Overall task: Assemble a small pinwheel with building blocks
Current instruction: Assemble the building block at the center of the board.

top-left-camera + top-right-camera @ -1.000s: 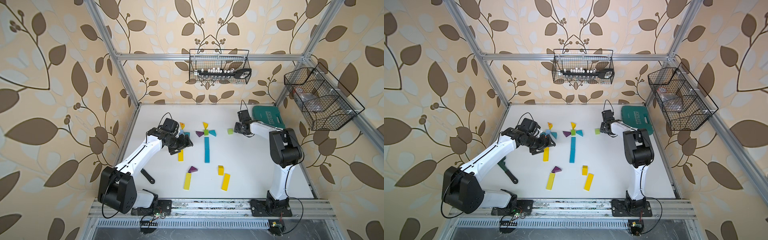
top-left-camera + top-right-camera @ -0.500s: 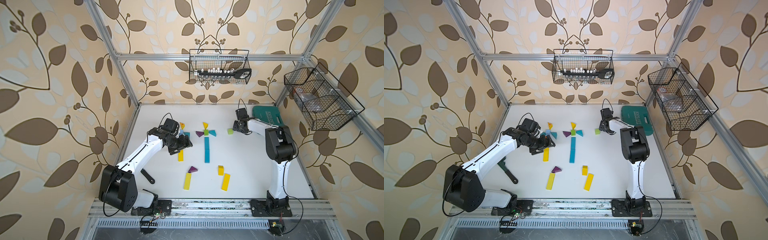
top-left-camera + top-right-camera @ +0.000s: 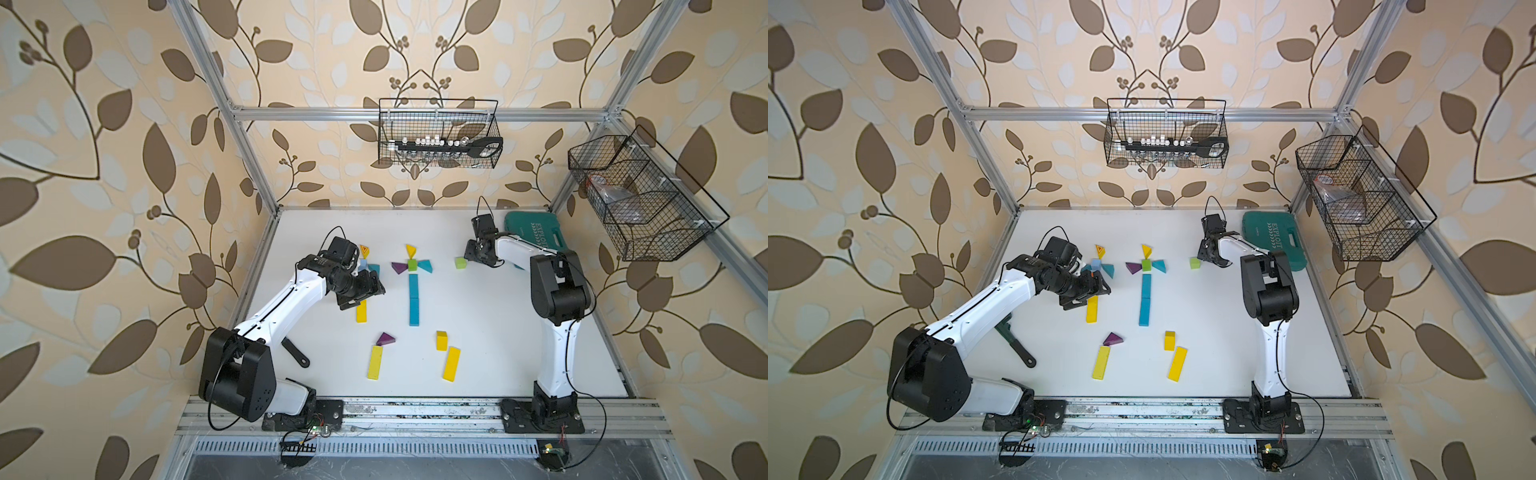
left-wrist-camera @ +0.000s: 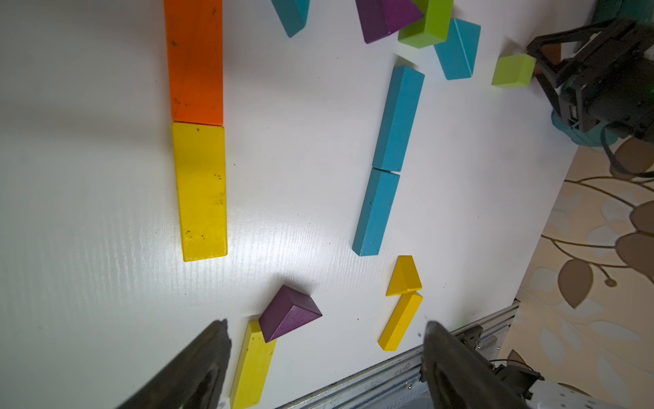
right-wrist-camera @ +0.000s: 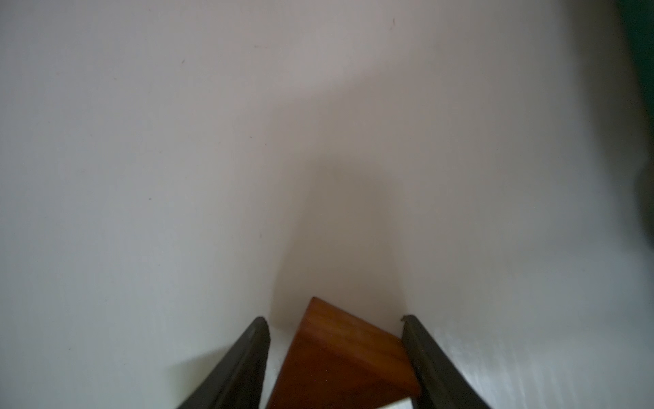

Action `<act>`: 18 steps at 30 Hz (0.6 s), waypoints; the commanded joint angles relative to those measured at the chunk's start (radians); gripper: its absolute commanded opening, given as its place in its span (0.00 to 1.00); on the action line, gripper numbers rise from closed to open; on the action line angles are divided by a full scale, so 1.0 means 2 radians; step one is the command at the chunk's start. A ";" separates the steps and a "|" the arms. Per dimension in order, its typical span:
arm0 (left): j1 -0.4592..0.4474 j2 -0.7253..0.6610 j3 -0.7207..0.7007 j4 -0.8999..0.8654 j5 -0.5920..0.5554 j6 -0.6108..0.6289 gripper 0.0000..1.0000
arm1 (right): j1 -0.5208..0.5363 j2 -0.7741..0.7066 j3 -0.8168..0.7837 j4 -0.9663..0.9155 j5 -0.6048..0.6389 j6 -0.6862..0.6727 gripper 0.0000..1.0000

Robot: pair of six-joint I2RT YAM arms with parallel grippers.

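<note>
Altogether, on the white table (image 3: 498, 353) lie three yellow bars (image 3: 375, 362), two blue bars (image 3: 413, 286), one orange bar (image 4: 194, 60), two purple wedges (image 3: 385, 338), three teal wedges (image 3: 425, 266), three yellow wedges (image 3: 410, 250), two green cubes (image 3: 459, 262), one light-blue cube (image 3: 1096, 263) and one brown wedge. Left gripper (image 3: 363, 296) hangs wide open, empty, over the orange bar, hiding it in both top views. Right gripper (image 3: 471, 254), near the teal case (image 3: 536, 237), straddles a brown wedge (image 5: 339, 354), jaws apart, one finger clear of it
</note>
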 commanded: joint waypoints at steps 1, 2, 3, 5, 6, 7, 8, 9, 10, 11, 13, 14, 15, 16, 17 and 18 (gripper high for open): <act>0.005 0.004 -0.001 -0.005 -0.006 0.012 0.87 | -0.001 0.004 0.003 -0.027 -0.032 0.005 0.60; 0.005 0.004 -0.002 -0.005 -0.006 0.013 0.87 | -0.002 0.001 0.001 -0.026 -0.037 0.006 0.60; 0.005 0.004 -0.002 -0.005 -0.006 0.013 0.87 | -0.001 0.000 -0.001 -0.025 -0.041 0.008 0.61; 0.005 0.006 -0.002 -0.004 -0.005 0.012 0.87 | -0.002 -0.002 0.000 -0.030 -0.043 0.011 0.61; 0.005 0.007 -0.002 -0.004 -0.005 0.013 0.87 | -0.001 -0.005 -0.001 -0.031 -0.042 0.014 0.61; 0.005 0.007 -0.002 -0.004 -0.004 0.013 0.87 | -0.002 -0.007 -0.003 -0.031 -0.043 0.016 0.60; 0.006 0.007 -0.003 -0.003 -0.005 0.012 0.87 | -0.001 -0.008 -0.004 -0.031 -0.045 0.017 0.61; 0.005 0.007 -0.003 -0.003 -0.005 0.012 0.87 | -0.001 -0.011 -0.005 -0.031 -0.047 0.019 0.61; 0.005 0.007 -0.004 -0.003 -0.005 0.012 0.87 | -0.001 -0.012 -0.007 -0.031 -0.049 0.020 0.61; 0.005 0.006 -0.005 -0.002 -0.004 0.011 0.87 | 0.000 -0.012 -0.006 -0.031 -0.050 0.020 0.61; 0.005 0.006 -0.005 -0.002 -0.004 0.011 0.87 | 0.002 -0.012 -0.006 -0.034 -0.047 0.019 0.61; 0.005 0.006 -0.006 -0.002 -0.004 0.013 0.87 | 0.001 -0.012 -0.006 -0.036 -0.043 0.019 0.62; 0.005 0.005 -0.007 -0.002 -0.003 0.012 0.87 | 0.001 -0.013 -0.007 -0.037 -0.042 0.019 0.62; 0.005 0.005 -0.008 -0.002 -0.003 0.012 0.87 | 0.002 -0.014 -0.006 -0.037 -0.041 0.018 0.62; 0.005 0.005 -0.008 -0.002 -0.002 0.013 0.87 | 0.001 -0.014 -0.006 -0.037 -0.040 0.017 0.62; 0.005 0.005 -0.008 -0.002 -0.002 0.012 0.87 | 0.002 -0.015 -0.006 -0.039 -0.039 0.017 0.63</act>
